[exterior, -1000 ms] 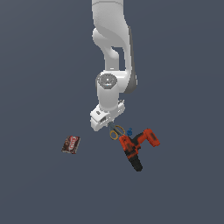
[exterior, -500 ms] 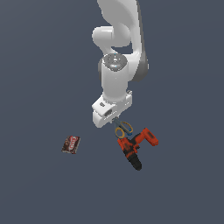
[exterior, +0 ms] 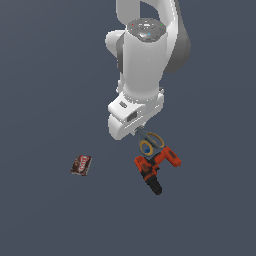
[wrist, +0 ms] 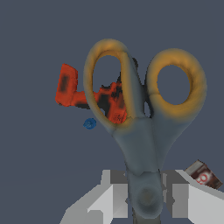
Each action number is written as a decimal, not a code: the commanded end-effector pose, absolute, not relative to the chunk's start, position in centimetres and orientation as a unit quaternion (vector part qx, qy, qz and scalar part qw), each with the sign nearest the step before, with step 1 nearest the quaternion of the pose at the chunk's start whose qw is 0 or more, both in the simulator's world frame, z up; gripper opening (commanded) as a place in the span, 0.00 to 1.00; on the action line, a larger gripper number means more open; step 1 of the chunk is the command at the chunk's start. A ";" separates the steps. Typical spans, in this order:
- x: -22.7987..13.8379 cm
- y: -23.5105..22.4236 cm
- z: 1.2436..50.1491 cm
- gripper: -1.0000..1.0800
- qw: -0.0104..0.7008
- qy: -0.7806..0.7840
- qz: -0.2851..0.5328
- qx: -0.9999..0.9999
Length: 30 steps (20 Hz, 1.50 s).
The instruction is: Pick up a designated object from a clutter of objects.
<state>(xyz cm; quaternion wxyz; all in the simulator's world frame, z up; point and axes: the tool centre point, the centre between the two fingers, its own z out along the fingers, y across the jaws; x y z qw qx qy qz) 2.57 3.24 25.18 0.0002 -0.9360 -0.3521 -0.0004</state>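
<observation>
The scissors (wrist: 144, 127) have yellow-orange loop handles and a grey body. They fill the wrist view, held at the pivot end between my two grey fingers (wrist: 109, 197). My gripper (wrist: 146, 201) is shut on them. In the exterior view the scissors (exterior: 150, 142) hang just under the white hand, with the gripper (exterior: 139, 131) mostly hidden by it. They are lifted above the floor, over the orange-red and black power drill (exterior: 152, 170). The blades are hidden between the fingers.
The drill also shows in the wrist view (wrist: 87, 94), behind one handle loop. A tiny blue item (wrist: 89, 124) lies near it. A dark red packet (exterior: 81, 165) lies at the exterior view's left and shows at the wrist view's edge (wrist: 202, 175).
The arm has risen, carrying the scissors up off the floor and away from the drill. The tiny blue item seen beside the scissors before now shows through a handle loop in the exterior view.
</observation>
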 end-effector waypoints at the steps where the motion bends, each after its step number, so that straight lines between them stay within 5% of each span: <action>1: 3.5 3.8 27.6 0.00 0.000 -0.352 0.000 -0.936; 30: 10.7 8.0 44.0 0.00 0.000 -0.350 0.000 -0.937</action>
